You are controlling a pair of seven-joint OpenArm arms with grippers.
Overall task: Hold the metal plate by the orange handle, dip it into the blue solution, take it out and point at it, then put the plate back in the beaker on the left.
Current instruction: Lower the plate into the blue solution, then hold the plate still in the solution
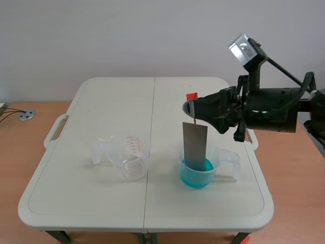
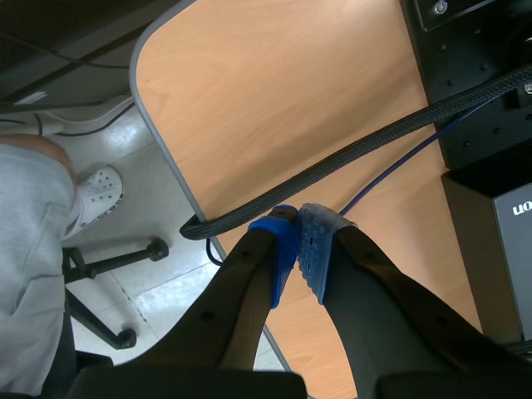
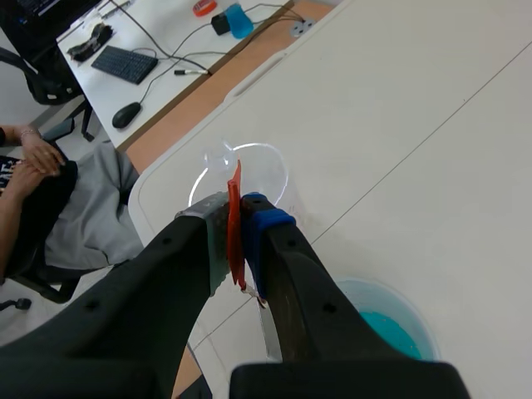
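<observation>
My right gripper [image 1: 192, 107] is shut on the orange handle [image 3: 235, 218] of a grey metal plate [image 1: 195, 144]. The plate hangs upright, its lower end inside the beaker of blue solution [image 1: 197, 172] on the table's right half. In the right wrist view the blue solution [image 3: 392, 329] lies below my fingers and the plate itself is mostly hidden. An empty clear beaker [image 1: 133, 158] with red marks stands on the left half; it also shows as the clear beaker [image 3: 249, 177] ahead of the handle. My left gripper [image 2: 296, 241] is shut on nothing, off the table, absent from the scene view.
A clear handle sticks out from the left beaker. The orange handle sits above the plate. In the left wrist view a braided cable [image 2: 349, 158] crosses a wooden desk [image 2: 274, 91], with a person's shoe [image 2: 96, 193] on the floor.
</observation>
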